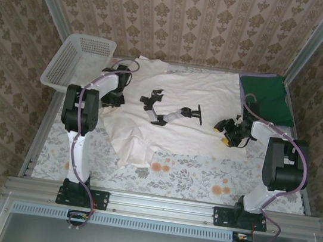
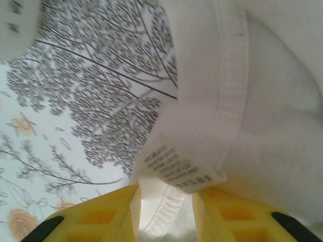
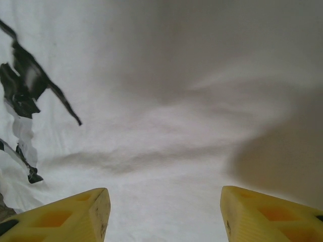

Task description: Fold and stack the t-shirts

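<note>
Cream t-shirt [image 1: 177,93] lies spread and rumpled; green t-shirt [image 1: 270,97] seems folded.

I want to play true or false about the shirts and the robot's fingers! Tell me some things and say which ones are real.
1. The green t-shirt sits in the basket. False: it lies on the table at the far right corner, and the basket stands at the far left.
2. The cream t-shirt has a black print. True.
3. The right fingers are squeezed shut. False: they stand apart over the cream t-shirt, with nothing between them.
4. The cream t-shirt's hem, with its label, lies between the left fingers. True.
5. The cream t-shirt is folded into a neat small square. False: it lies spread out across the table.
</note>
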